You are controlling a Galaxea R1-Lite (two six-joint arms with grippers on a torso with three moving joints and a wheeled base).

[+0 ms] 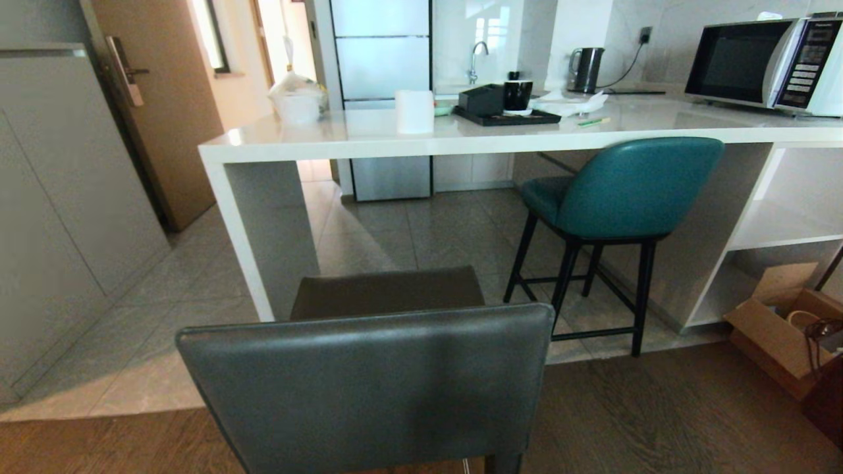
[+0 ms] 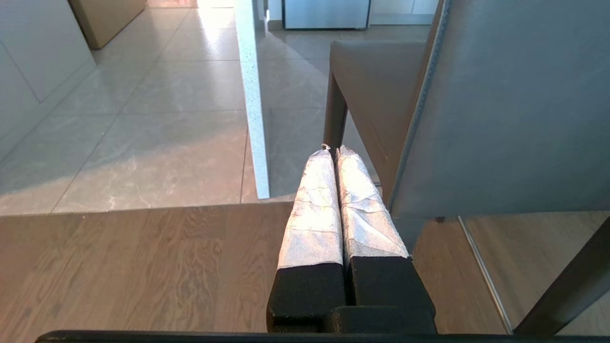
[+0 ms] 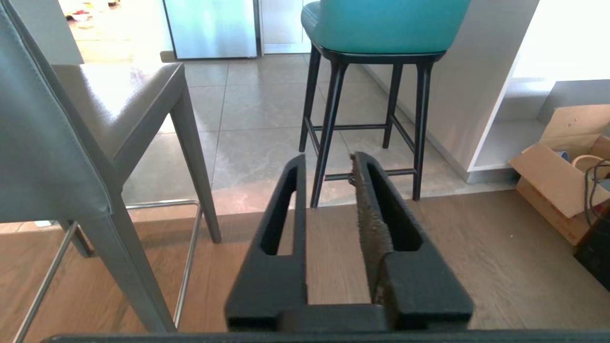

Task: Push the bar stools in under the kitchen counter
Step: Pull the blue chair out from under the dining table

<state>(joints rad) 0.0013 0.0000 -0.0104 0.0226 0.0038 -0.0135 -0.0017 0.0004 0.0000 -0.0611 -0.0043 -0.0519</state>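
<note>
- Left tool (image 2: pixel 332 151): two silver-wrapped fingers (image 2: pixel 314 209) pressed tight together, nothing between them.
- Just beside the left tool, on one side: the grey stool (image 2: pixel 505 109), its flat back very near the fingers but seemingly not touching.
- Ahead of the left tool: the white end panel (image 2: pixel 252 95) of the bench, standing on pale tile floor (image 2: pixel 157 119).
- Under the left tool: brown wood floor (image 2: pixel 143 267).
- Right tool (image 3: pixel 329 164): black fingers standing apart, a clear gap between them, holding nothing.
- Ahead of the right tool: the teal stool (image 3: pixel 381 24) on thin black legs, seat partly tucked under the bench.
- To one side of the right tool: the grey stool again, well out from the bench, with a thin metal foot bar (image 3: pixel 186 257) low down.
- To the other side of the right tool: an open cardboard box (image 3: pixel 557 176) on the floor, near the white shelf unit (image 3: pixel 519 124).
- Seen from the head: grey stool close in front with its back turned this way, white bench (image 1: pixel 474 135) beyond it, teal stool further right.
- On the bench: a microwave (image 1: pixel 767 62), a kettle (image 1: pixel 586 69), a black tray (image 1: pixel 507 117) and a white roll (image 1: pixel 415 110).
- Neither tool in the head view.
</note>
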